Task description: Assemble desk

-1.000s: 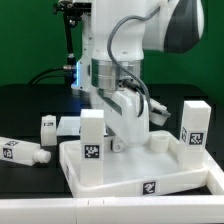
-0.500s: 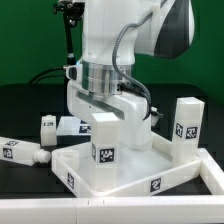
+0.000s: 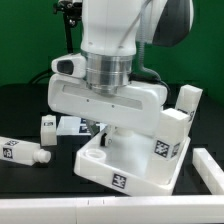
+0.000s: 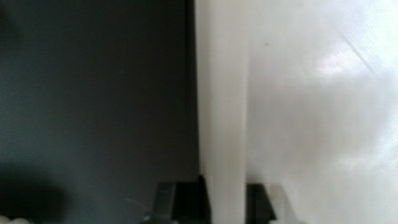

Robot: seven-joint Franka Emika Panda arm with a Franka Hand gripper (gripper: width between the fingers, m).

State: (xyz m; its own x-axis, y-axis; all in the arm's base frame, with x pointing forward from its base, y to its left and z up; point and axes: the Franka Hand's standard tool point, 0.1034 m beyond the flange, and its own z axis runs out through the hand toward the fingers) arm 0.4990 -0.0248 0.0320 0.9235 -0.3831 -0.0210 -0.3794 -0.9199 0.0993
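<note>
The white tabletop lies on the black table, turned with one corner toward the front. A white leg with a marker tag stands in its corner on the exterior view's right. My gripper reaches down at the tabletop's far side, mostly hidden under the wide white hand. In the wrist view the gripper is shut on the tabletop's upright wall, with a dark finger on each side. A loose leg lies at the exterior view's left. Another short leg stands behind it.
A flat white piece with tags lies behind the tabletop at the left. A white rail stands at the exterior view's right. A white edge runs along the table's front.
The hand has turned, and the tabletop has turned with it, bringing a corner to the front. The leg that stood at the front left is now at the exterior view's right.
</note>
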